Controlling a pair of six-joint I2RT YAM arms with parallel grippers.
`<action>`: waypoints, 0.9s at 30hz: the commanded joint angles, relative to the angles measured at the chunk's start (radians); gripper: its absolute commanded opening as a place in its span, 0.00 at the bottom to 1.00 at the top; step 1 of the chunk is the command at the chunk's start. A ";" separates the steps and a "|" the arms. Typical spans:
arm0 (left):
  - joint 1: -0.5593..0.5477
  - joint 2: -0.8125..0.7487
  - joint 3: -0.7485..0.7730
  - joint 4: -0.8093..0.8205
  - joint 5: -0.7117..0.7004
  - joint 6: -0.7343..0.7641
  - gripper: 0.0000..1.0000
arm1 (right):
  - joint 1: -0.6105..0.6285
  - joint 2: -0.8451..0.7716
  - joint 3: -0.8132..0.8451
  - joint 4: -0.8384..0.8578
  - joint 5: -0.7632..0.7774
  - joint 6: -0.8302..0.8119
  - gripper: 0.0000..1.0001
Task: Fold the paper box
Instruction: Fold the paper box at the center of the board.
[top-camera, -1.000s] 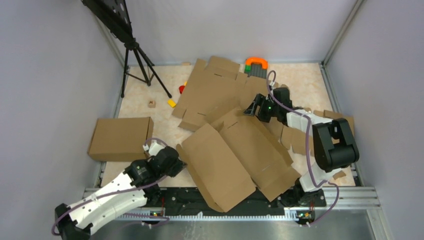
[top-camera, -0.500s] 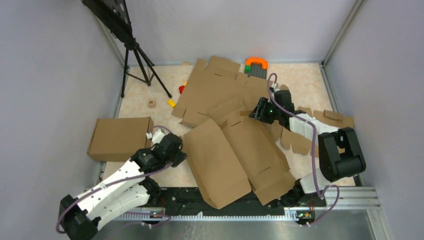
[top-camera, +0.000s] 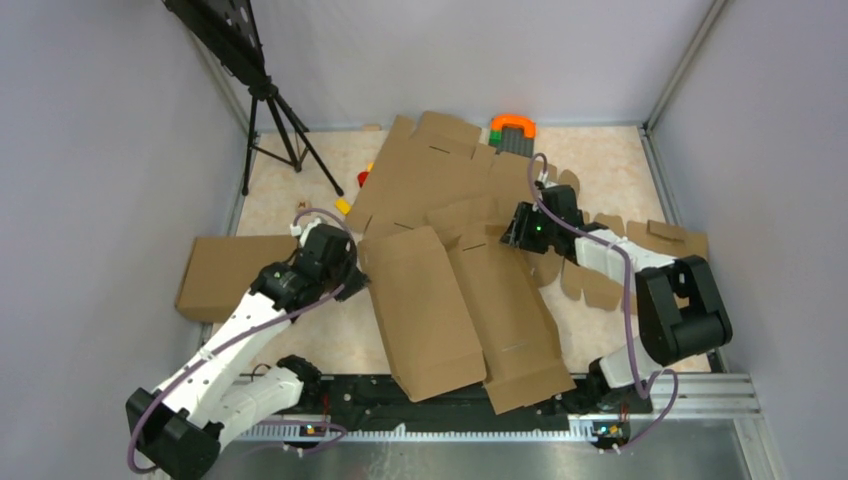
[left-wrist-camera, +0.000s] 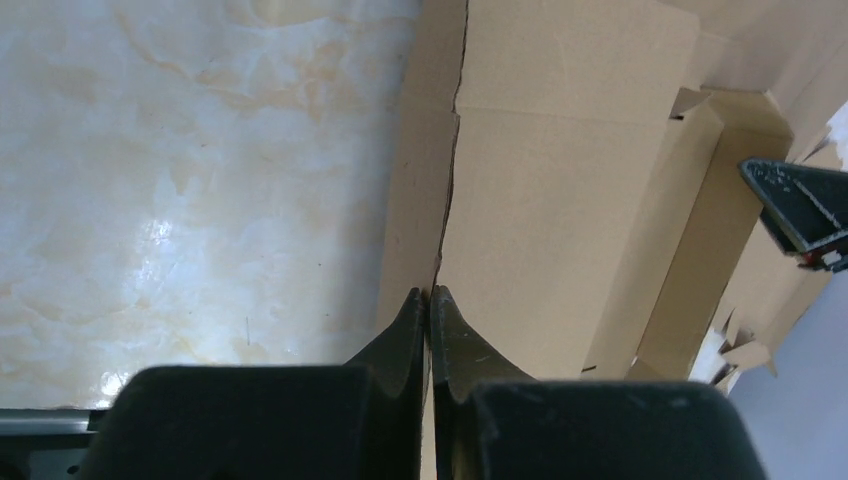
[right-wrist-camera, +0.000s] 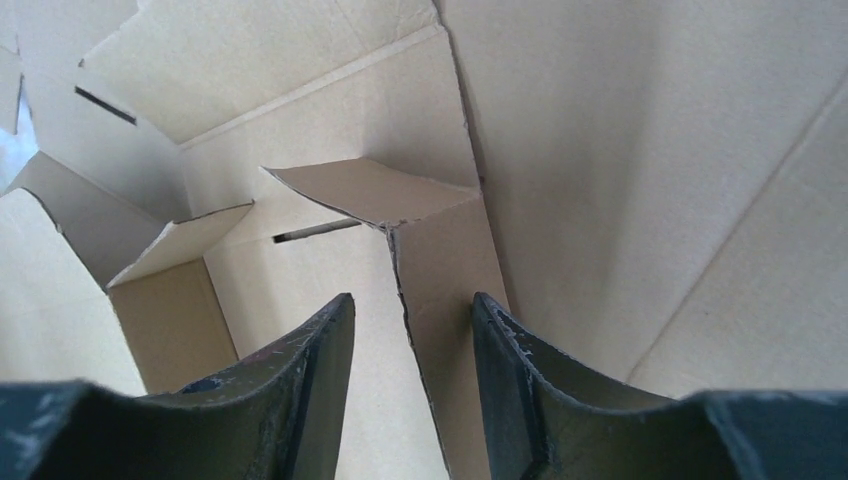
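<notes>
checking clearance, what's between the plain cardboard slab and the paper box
In the top view: the shut left gripper and its wrist, over tabletop. Its tips reach the edge of the paper box; the wrist overlaps the cardboard slab.

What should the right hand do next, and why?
Probably close the right hand on the raised flap of the large brown corrugated die-cut box: its fingers stand apart astride that flap, while the shut left hand sits at the opposite edge.

One paper box (top-camera: 420, 300), one cardboard slab (top-camera: 220, 275), two pincers (left-wrist-camera: 428, 300) (right-wrist-camera: 412, 312)
</notes>
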 joint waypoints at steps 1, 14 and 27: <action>0.000 0.052 0.079 0.044 0.112 0.088 0.00 | 0.022 -0.050 -0.007 -0.008 0.000 0.003 0.44; 0.135 0.384 0.430 0.060 0.256 0.363 0.00 | 0.023 -0.210 -0.126 -0.004 0.144 0.070 0.46; 0.186 0.682 0.739 -0.032 0.476 0.647 0.00 | 0.028 -0.238 -0.159 -0.032 0.045 0.046 0.59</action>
